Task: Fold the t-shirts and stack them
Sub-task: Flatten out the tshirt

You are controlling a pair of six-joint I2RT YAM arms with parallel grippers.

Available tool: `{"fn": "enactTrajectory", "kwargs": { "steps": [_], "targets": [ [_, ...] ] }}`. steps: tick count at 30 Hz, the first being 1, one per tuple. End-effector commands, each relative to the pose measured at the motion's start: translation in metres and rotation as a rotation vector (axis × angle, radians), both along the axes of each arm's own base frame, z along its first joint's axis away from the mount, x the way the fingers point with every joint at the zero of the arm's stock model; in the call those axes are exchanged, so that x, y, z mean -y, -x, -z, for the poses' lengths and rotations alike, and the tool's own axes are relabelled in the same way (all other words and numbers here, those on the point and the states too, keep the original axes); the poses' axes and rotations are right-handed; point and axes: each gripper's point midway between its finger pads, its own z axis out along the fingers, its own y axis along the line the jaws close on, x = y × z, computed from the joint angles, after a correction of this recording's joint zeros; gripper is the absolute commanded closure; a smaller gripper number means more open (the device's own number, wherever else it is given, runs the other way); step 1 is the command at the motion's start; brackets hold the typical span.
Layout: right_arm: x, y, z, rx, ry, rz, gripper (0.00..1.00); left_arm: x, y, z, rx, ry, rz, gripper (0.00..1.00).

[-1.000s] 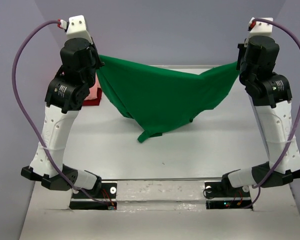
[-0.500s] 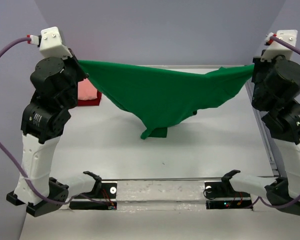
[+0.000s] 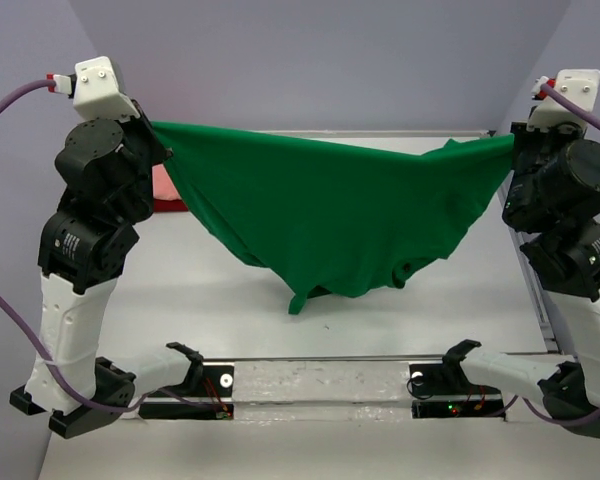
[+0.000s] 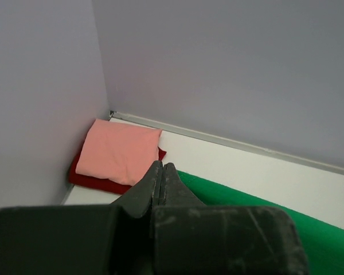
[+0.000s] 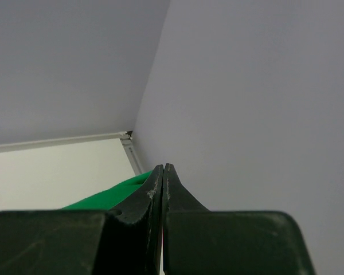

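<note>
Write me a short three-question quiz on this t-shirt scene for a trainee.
1. True or false: the green t-shirt lies folded flat on the table.
2. Which shirt lies on top in the far left corner? A. the salmon-pink t-shirt. B. the green t-shirt. C. a blue t-shirt.
3. Fill in: the left gripper and the right gripper are both ____ on the green t-shirt.

Key: 1 false, it hangs spread between the two grippers; 2 A; 3 shut.

Left hand (image 4: 161, 167), right hand (image 5: 163, 168): high, apart, closed.
</note>
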Motion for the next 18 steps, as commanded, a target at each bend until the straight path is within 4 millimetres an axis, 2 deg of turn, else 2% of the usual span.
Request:
{"fn": "enactTrajectory", "kwargs": {
  "steps": [1, 6, 11, 12, 13, 14, 15, 16, 17, 18],
  "targets": [
    [0.010, 0.007, -0.001, 0.015, 0.004, 0.067, 1.00, -0.019, 0.017, -0.004, 0.037, -0.002, -0.062, 1.00],
    [0.000, -0.008, 0.006, -0.014, 0.020, 0.064, 1.00, -0.010, 0.004, 0.029, -0.052, -0.032, -0.057, 1.00],
    [-0.021, -0.032, 0.023, -0.084, 0.035, 0.018, 1.00, 0.000, -0.012, 0.033, -0.076, -0.036, -0.046, 1.00],
    [-0.037, -0.049, 0.033, -0.102, 0.016, -0.025, 1.00, 0.005, -0.020, 0.037, -0.089, -0.043, -0.038, 1.00],
    [-0.040, -0.056, 0.038, -0.128, 0.020, -0.046, 1.00, 0.009, -0.026, 0.039, -0.094, -0.041, -0.028, 1.00],
    [-0.052, -0.076, 0.053, -0.160, -0.004, -0.068, 1.00, 0.017, -0.038, 0.046, -0.115, -0.043, -0.007, 1.00],
    [-0.050, -0.076, 0.052, -0.157, -0.036, -0.088, 1.00, 0.016, -0.038, 0.046, -0.117, -0.044, -0.011, 1.00],
    [-0.057, -0.093, 0.073, -0.231, -0.033, -0.100, 1.00, 0.023, -0.050, 0.054, -0.135, -0.038, -0.003, 1.00],
    [-0.068, -0.105, 0.076, -0.227, -0.111, -0.174, 1.00, 0.025, -0.057, 0.060, -0.147, -0.040, -0.003, 1.00],
    [-0.059, -0.117, 0.085, -0.254, -0.132, -0.152, 1.00, 0.027, -0.065, 0.065, -0.159, -0.041, -0.002, 1.00]
  ]
}}
